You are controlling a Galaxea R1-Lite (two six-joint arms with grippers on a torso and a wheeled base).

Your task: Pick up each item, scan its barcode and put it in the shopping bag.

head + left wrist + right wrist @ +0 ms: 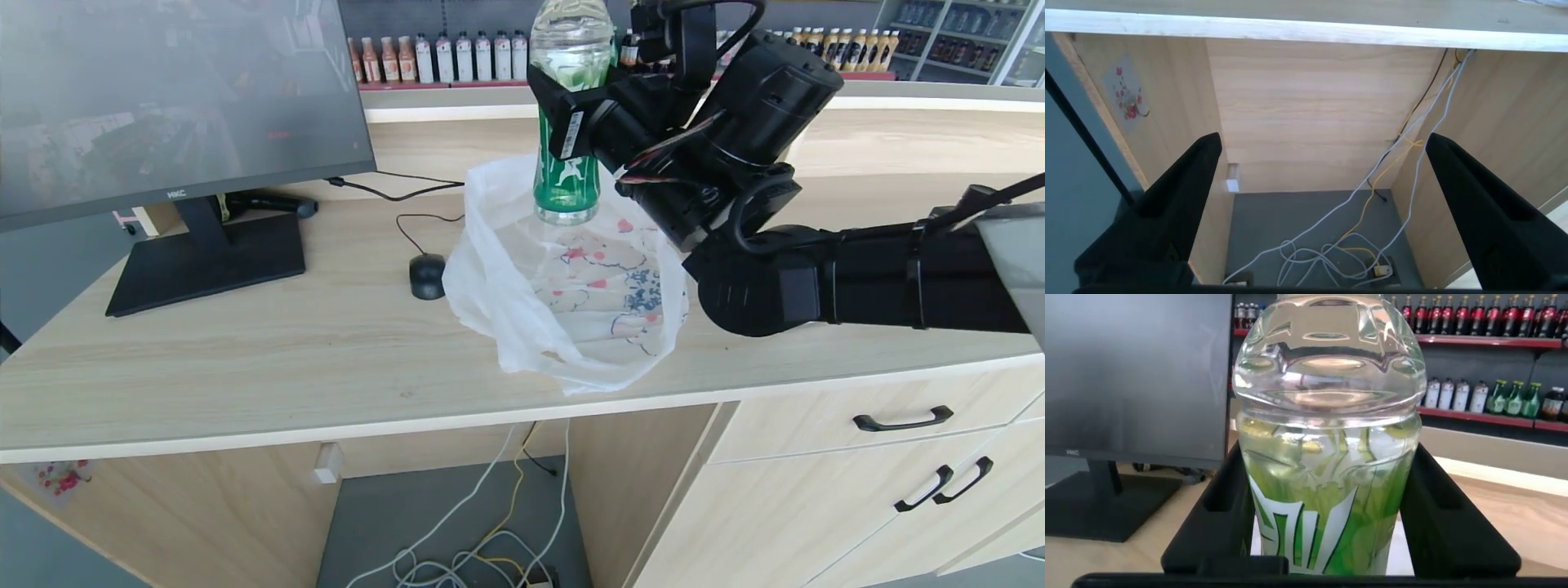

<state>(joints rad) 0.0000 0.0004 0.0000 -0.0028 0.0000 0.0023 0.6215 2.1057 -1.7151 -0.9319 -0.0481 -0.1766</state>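
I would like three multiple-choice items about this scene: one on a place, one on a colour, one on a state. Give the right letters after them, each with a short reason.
1. Where is the bottle?
A. lying inside the shopping bag
B. held in the air over the shopping bag
C. lying beside the shopping bag

2. What colour is the bottle's label?
A. red
B. blue
C. green

3. How are the fingers of the left gripper?
A. open, holding nothing
B. shut on the bottle
C. shut on the shopping bag

Answers: 1 B, the right gripper grips it above the bag's mouth; 2 C, the head view shows a green label; 3 A, the fingers stand wide apart with nothing between them.
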